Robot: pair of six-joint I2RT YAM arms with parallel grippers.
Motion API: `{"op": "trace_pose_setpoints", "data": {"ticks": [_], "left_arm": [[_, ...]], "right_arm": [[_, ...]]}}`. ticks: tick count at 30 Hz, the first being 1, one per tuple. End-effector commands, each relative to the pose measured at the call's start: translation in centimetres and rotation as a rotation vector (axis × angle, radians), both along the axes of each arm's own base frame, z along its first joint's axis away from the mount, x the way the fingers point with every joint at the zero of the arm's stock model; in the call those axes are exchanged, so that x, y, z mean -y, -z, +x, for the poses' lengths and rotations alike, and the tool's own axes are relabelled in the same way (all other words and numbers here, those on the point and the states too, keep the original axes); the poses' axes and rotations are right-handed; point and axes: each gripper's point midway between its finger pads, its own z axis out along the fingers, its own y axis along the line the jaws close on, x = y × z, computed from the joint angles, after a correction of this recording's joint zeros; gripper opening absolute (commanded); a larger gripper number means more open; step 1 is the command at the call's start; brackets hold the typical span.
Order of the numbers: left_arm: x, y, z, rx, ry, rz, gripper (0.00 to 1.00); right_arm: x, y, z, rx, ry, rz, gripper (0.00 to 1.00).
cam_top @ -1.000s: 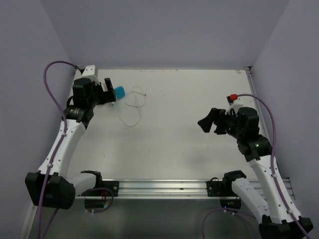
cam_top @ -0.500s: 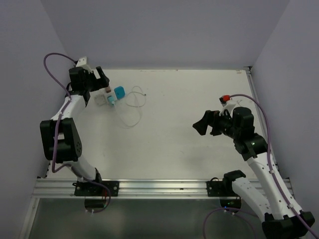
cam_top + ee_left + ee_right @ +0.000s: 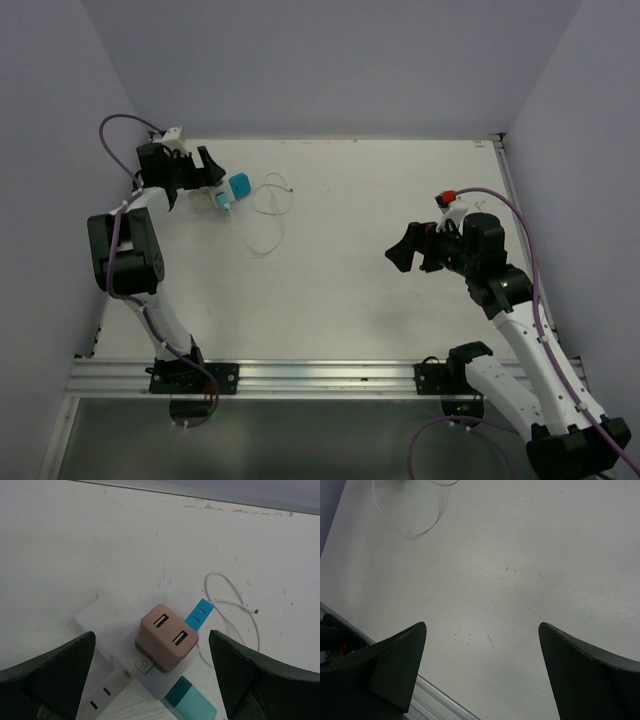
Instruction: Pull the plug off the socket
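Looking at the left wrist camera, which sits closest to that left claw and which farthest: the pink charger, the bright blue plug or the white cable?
1. The pink charger: directly between the open fingers of the left gripper.
2. The bright blue plug: just beyond it, to the right.
3. The white cable: farthest, looped at the right.

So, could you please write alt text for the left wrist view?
A white socket holds a pink two-port USB plug, framed by the open left tool. A blue plug and looped white cable sit beside it.
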Motion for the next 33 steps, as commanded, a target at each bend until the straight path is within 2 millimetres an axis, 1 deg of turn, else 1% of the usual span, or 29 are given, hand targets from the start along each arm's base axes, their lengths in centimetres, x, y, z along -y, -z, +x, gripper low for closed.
{"op": "trace_pose_setpoints", "data": {"ticks": [1, 3, 9, 14, 17, 22, 24, 25, 26, 28, 31, 32, 33], "left_arm": [[0.5, -0.9, 1.0, 0.084, 0.103, 0.036, 1.00], [0.7, -0.3, 0.9, 0.072, 0.112, 0.026, 0.99], [1.7, 1.9, -0.7, 0.032, 0.150, 0.001, 1.00], [1.7, 3.0, -1.2, 0.005, 0.142, -0.005, 0.99], [1.9, 2.7, -1.5, 0.006, 0.143, -0.013, 1.00], [3.0, 2.2, -2.4, -0.006, 0.137, -0.020, 0.98], [3.6, 2.1, -2.8, -0.011, 0.140, -0.015, 0.95], [3.7, 2.2, -2.9, -0.024, 0.125, -0.008, 0.94], [4.3, 2.1, -3.0, -0.026, 0.135, -0.005, 0.94], [4.5, 2.2, -3.3, -0.040, 0.108, -0.001, 0.93], [5.3, 2.1, -3.8, -0.070, 0.084, -0.017, 0.89], [6.0, 1.6, -3.9, -0.068, 0.088, -0.017, 0.89], [5.8, 1.8, -4.0, -0.078, 0.061, -0.008, 0.89]], "right_arm": [[0.0, -0.5, 0.4, 0.028, -0.009, -0.013, 0.99], [-0.1, -0.5, 0.3, 0.025, -0.012, -0.012, 0.99], [0.0, -0.6, 0.3, 0.026, -0.011, -0.013, 0.99], [0.2, -0.6, 0.0, 0.030, -0.005, -0.018, 0.99], [0.3, -0.8, -0.1, 0.037, -0.002, -0.020, 0.99], [0.4, -1.0, -0.1, 0.048, 0.002, -0.017, 0.99], [0.3, -1.1, -0.3, 0.053, -0.001, -0.015, 0.99], [0.4, -1.1, -0.4, 0.054, 0.000, -0.015, 0.99], [0.5, -1.2, -0.5, 0.060, 0.002, -0.014, 0.99], [0.6, -1.4, -0.6, 0.069, 0.008, -0.016, 0.99], [0.7, -1.4, -0.7, 0.075, 0.010, -0.018, 0.99], [0.8, -1.5, -0.7, 0.081, 0.015, -0.018, 0.99], [0.8, -1.5, -0.8, 0.081, 0.013, -0.018, 0.99]]}}
